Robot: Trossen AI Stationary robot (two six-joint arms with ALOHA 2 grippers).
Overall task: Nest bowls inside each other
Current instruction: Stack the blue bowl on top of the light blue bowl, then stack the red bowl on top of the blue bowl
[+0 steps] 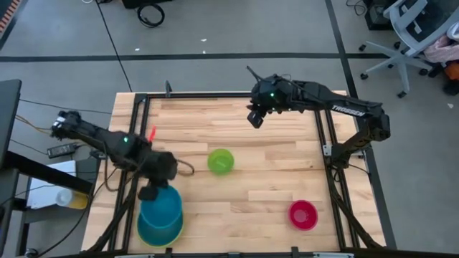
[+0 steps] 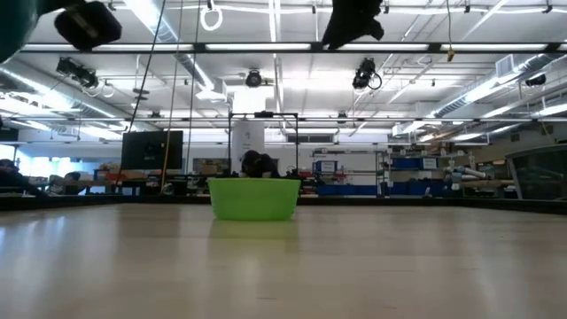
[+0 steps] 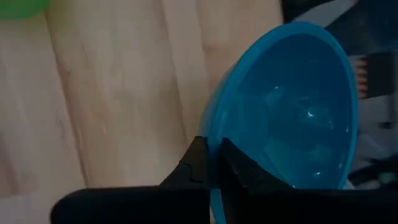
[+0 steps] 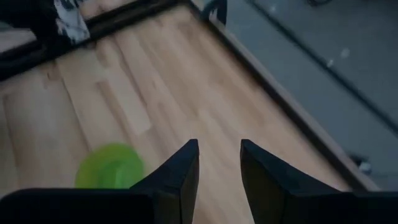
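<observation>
My left gripper [image 1: 150, 190] is shut on a teal-blue bowl [image 1: 161, 217] above the table's near left corner. The bowl shows from inside in the left wrist view [image 3: 292, 118] and as a teal edge in the low view [image 2: 11, 31]. A small green bowl [image 1: 221, 161] [image 2: 253, 198] stands on its base at the table's middle. A red-pink bowl [image 1: 303, 214] stands near the right front. My right gripper [image 1: 256, 118] [image 4: 219, 152] hangs open, high over the far side, with nothing between its fingers. My left gripper [image 3: 214, 148] pinches the bowl's rim [image 3: 217, 118] with one finger inside the bowl and one outside. The fingers come slanting down from the far left. The bowl is lifted clear of the table and tilted, hanging below and beyond the fingers.
Dark frame rails run along the table's left side [image 1: 138, 143] and right side [image 1: 324, 143]. A small red thing [image 1: 152, 134] lies by the left rail. Bare wood [image 1: 272, 175] lies between the green and red-pink bowls.
</observation>
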